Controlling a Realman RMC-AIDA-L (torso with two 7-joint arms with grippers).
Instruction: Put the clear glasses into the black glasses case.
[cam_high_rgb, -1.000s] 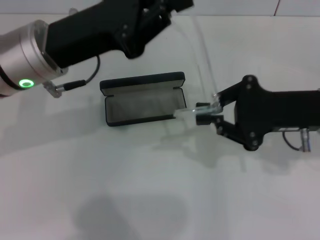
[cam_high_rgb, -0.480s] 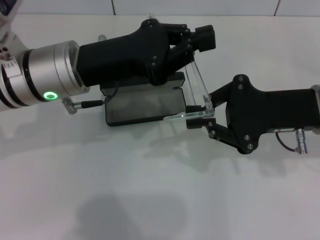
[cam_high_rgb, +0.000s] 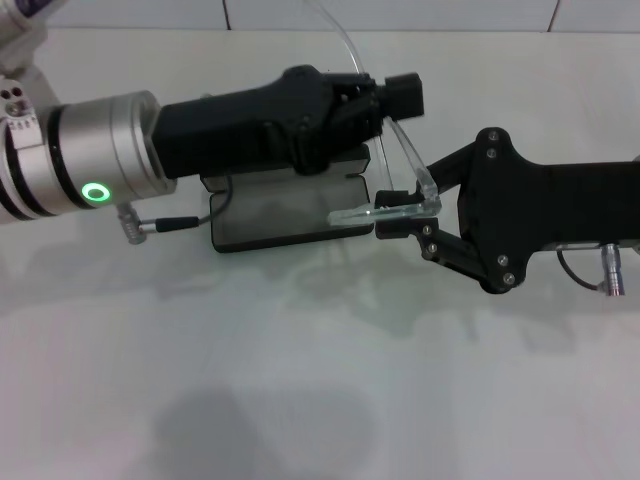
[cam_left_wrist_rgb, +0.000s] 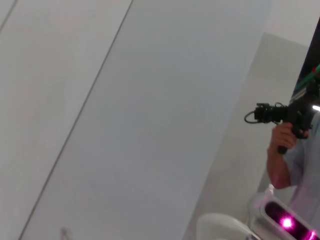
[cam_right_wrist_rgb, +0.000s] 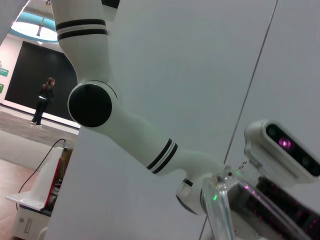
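Observation:
The black glasses case (cam_high_rgb: 275, 215) lies open on the white table in the head view, grey lining up. Its lid is mostly hidden under my left arm. The clear glasses (cam_high_rgb: 405, 170) hang just right of the case's right end. One clear arm curves up behind my left gripper (cam_high_rgb: 398, 97), which reaches over the case and looks shut on the frame. My right gripper (cam_high_rgb: 392, 213) comes in from the right and is shut on the frame's lower part, at the case's right edge. The right wrist view shows a piece of the clear glasses (cam_right_wrist_rgb: 220, 212) up close.
My left arm's silver wrist with a green ring light (cam_high_rgb: 95, 192) and its cable (cam_high_rgb: 175, 222) sit left of the case. White table (cam_high_rgb: 300, 380) stretches in front. The wrist views show walls, my own white arm (cam_right_wrist_rgb: 125, 125) and a person with a camera (cam_left_wrist_rgb: 290, 135).
My left gripper came down a little. My right gripper stayed at the case's right end, still shut on the frame.

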